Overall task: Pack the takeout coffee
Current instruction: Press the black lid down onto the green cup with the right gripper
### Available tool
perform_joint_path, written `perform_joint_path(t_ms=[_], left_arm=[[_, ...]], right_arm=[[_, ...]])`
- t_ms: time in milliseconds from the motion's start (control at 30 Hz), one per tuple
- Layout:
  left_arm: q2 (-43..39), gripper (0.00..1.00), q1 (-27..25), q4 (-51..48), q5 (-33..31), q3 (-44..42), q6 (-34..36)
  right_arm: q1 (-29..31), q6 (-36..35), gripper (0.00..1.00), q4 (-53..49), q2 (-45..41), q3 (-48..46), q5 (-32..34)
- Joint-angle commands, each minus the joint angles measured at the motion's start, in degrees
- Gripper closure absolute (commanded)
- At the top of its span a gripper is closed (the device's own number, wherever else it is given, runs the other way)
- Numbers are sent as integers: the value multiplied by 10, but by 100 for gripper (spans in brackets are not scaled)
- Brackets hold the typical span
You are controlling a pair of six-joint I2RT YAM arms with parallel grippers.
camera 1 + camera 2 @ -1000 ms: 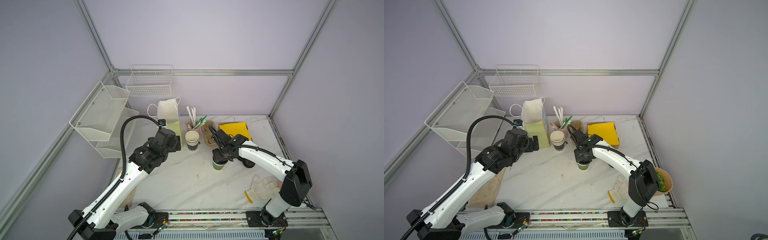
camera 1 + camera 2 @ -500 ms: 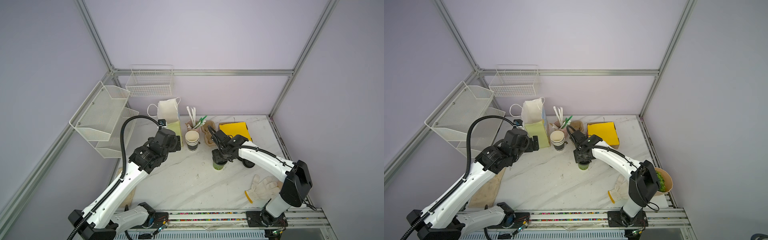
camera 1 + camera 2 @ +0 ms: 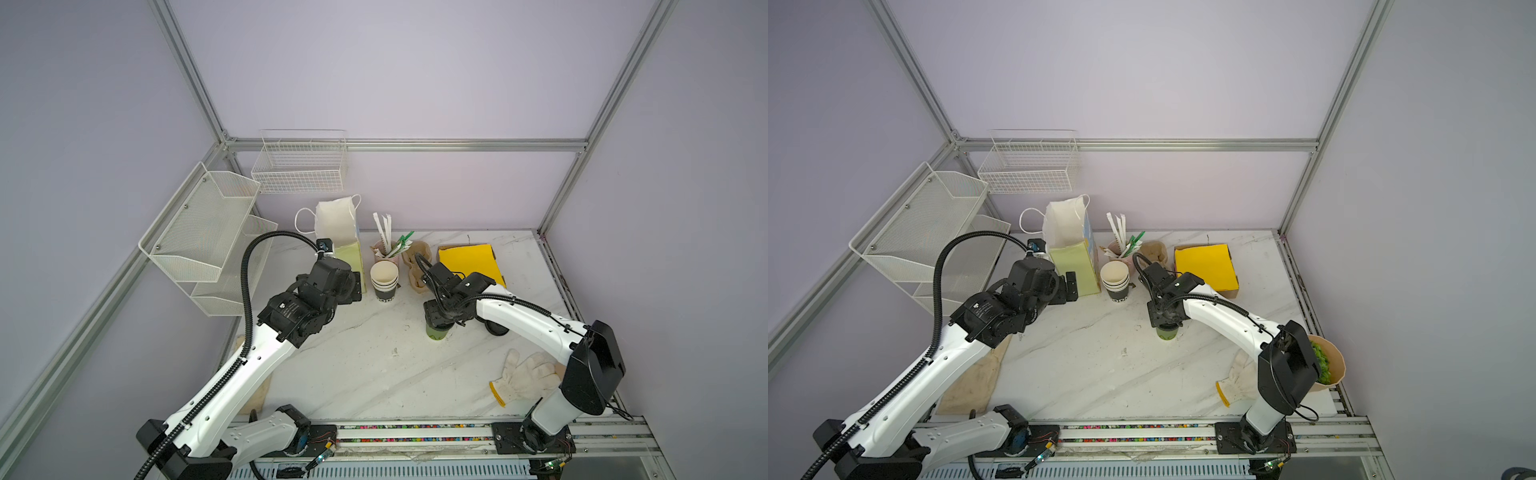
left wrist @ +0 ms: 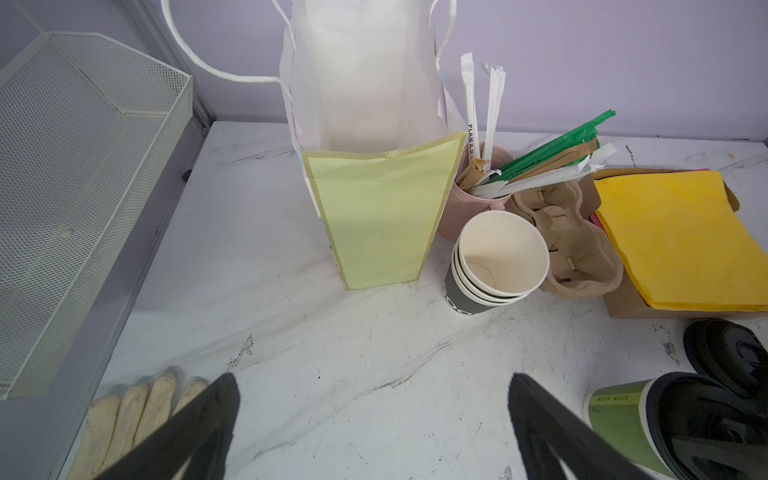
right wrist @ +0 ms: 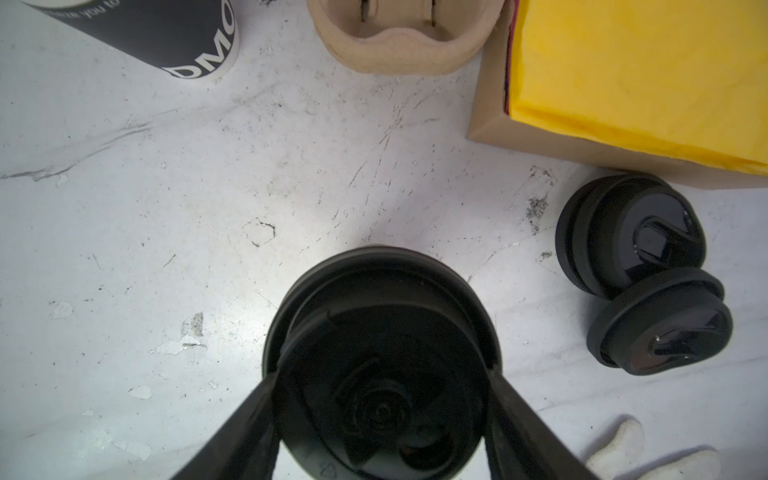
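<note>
1. The right tool (image 5: 382, 374) is closed partway on the takeout coffee cup (image 3: 436, 332), its fingers (image 5: 511, 399) pressed against opposite sides of the black lid (image 5: 380, 307) from above.
2. The dark green cup is upright near the middle of the marble surface (image 3: 365, 374), well apart from the paper bag (image 3: 337, 232). It rests on the surface.
3. The left tool (image 4: 374, 386) hangs wide open and empty, facing the bag.
4. Two spare lids (image 5: 640, 282) lie beside the cup, touching each other.
</note>
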Motion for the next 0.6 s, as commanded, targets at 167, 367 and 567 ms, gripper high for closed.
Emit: perform_joint_path(t_ms=[167,367,567], left_arm=[[3,0,4,15,1,-18,9],[8,0,4,14,14,-17,10],[21,0,4,14,58,-16,5]], right_arm=[[2,13,35,-27,5,-21,-35],[-2,0,35,-53,25,-5,-76],[-14,-19,35,-73,40,-2,-96]])
